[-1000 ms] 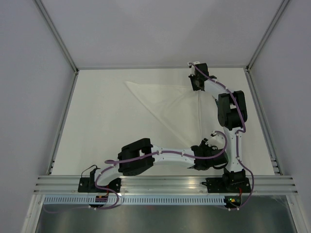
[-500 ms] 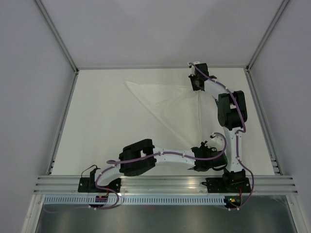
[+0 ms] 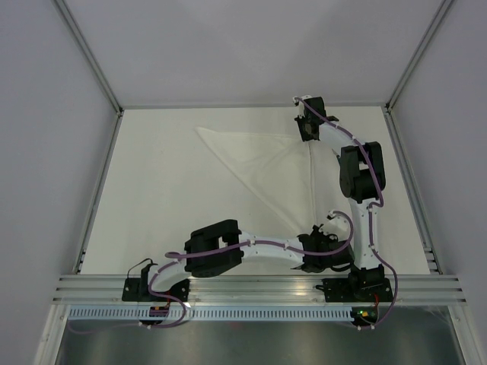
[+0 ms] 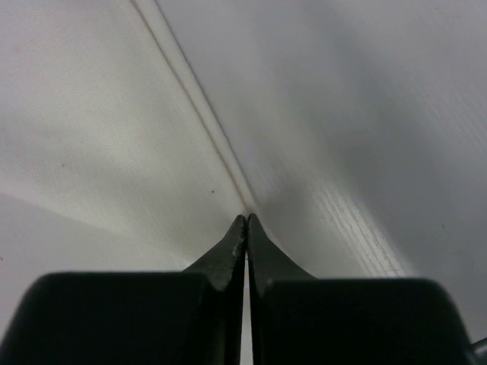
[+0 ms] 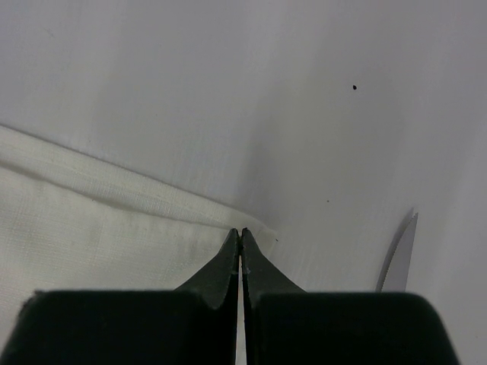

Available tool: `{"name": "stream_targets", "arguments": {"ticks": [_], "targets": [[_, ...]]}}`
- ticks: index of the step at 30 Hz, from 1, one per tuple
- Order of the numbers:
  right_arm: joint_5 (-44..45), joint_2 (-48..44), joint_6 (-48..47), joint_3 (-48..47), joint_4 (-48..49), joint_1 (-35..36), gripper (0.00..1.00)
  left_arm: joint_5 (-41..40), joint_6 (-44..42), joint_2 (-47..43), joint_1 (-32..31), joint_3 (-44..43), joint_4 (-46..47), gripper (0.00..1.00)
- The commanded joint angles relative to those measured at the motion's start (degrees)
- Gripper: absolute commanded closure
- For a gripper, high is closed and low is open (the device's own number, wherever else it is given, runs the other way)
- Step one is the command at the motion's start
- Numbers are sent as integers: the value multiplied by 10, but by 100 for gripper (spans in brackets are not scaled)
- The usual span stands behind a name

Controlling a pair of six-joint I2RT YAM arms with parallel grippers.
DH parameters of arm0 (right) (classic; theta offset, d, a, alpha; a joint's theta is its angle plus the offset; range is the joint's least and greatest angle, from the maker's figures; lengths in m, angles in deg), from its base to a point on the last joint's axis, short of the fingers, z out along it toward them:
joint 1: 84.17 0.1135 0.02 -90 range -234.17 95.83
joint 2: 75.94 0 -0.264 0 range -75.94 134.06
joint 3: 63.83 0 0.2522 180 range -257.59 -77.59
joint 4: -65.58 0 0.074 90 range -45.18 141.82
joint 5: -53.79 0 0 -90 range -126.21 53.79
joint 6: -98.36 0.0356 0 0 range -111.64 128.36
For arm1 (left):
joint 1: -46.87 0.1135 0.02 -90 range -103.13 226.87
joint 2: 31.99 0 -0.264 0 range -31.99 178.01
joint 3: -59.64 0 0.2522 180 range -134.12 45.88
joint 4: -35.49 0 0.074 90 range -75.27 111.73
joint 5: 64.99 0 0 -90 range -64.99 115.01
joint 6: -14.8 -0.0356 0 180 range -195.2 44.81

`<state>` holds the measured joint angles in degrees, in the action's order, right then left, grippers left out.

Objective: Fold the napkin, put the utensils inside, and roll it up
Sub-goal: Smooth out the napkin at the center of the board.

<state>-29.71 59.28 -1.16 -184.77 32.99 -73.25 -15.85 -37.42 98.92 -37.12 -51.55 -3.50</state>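
The white thin cloth napkin (image 3: 270,160) lies flat as a triangle across the middle of the white table (image 3: 167,198). One side runs along the far edge and another runs down toward the near right corner. The right fingers (image 5: 236,247) are closed with their tips on the napkin's far right corner and appear to pinch it. The left fingers (image 4: 237,243) are closed right on the hem at the near corner.

Both grips look shallow, catching only the edge. Thin cloth held that way may slip free once it is lifted or dragged. If it is doubled here, the tips may hold only one layer, and the fold would open up.

If the two arms pull unevenly, the edges would end up askew and the later roll would go crooked. A silvery knife blade (image 5: 399,255) lies just beside the right fingers, so a sweep of cloth or fingers could knock it toward the table's right edge. The left arm also reaches across close to the right arm's base, so a wide swing could make them collide.
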Motion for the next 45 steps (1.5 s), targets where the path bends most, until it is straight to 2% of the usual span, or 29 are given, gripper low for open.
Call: {"name": "stream_targets", "arguments": {"ticks": [1, 21, 43, 45], "targets": [[25, 18, -11, -33, -31, 0, 100, 10, 28, -22, -14, 22, -25, 98], [47, 36, -26, -74, -49, 0, 99, 10, 58, -61, -36, 67, -25, 98], [55, 44, -31, -88, -57, 0, 100, 16, 56, -85, -56, 66, -25, 98], [56, 44, -30, -88, -57, 0, 100, 15, 58, -91, -56, 69, -25, 86]]}}
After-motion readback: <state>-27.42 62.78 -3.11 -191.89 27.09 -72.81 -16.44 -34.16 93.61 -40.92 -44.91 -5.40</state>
